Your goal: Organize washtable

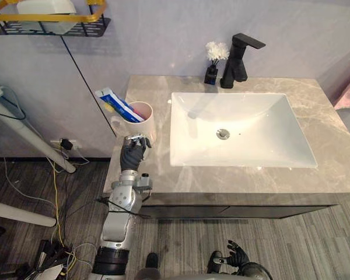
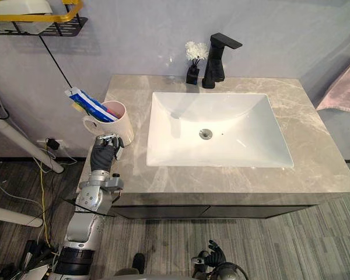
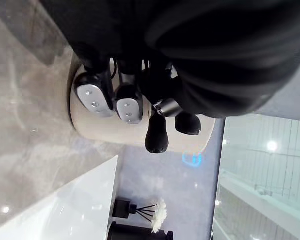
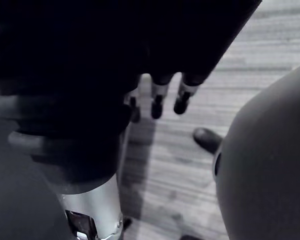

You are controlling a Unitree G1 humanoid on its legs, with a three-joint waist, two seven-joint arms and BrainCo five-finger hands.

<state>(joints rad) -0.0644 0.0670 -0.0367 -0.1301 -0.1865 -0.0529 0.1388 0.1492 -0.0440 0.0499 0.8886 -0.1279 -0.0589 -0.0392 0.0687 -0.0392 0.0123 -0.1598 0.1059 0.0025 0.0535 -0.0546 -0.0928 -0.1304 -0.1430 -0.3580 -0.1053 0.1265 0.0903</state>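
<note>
Closed against the near wall of the cream mug [image 1: 142, 118], the left robot hand [image 1: 133, 154] has its fingers [image 3: 92, 97] and thumb pressed against the side of the cup, which stands at the left edge of the grey stone tabletop [image 1: 245, 178]. A blue and white toothpaste tube [image 1: 113, 101] leans out of the mug toward the left. The mug is just beside the white sink basin [image 1: 254, 149]. Behind the basin stand a black faucet [image 1: 238, 59] and a small dark diffuser bottle with white blooms [image 1: 212, 71]. The right robot hand [image 1: 234, 256] hangs low over the wooden floor [image 1: 315, 245], its fingers [image 4: 182, 101] loosely extended and holding nothing.
</note>
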